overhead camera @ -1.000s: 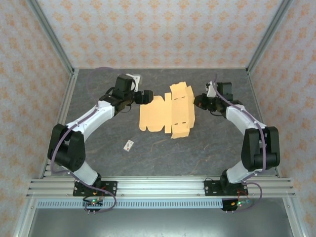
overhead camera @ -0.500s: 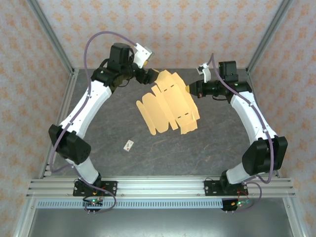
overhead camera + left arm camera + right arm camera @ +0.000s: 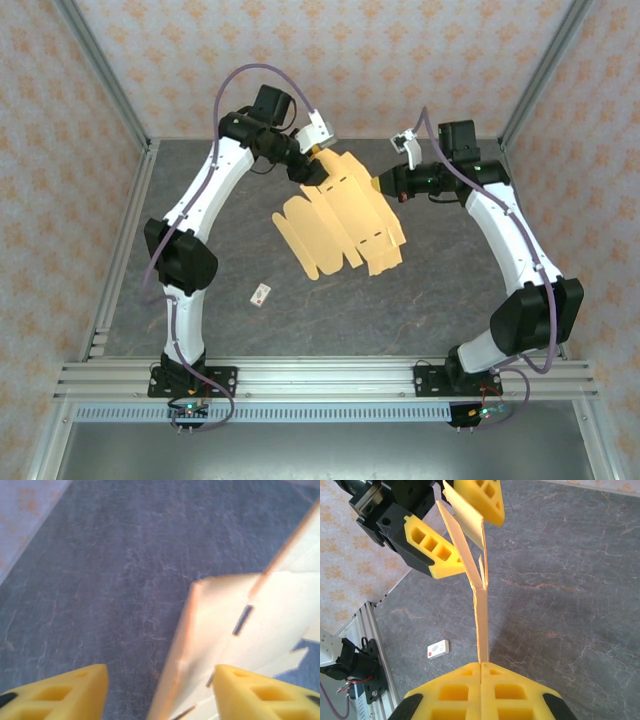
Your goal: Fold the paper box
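The right gripper (image 3: 481,666) is clenched on one edge of the light orange-tan, die-cut cardboard sheet, the unfolded paper box (image 3: 340,220). It holds the sheet tilted on edge above the dark grey stone-look worktop (image 3: 450,290), probably so both faces stay reachable. The left gripper (image 3: 160,669) straddles the opposite flap, jaws parted and not clamped, seemingly placed to pinch and crease it.

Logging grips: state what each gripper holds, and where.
Right gripper pinches the paper box by one edge; left gripper straddles a flap, jaws open, holding nothing.
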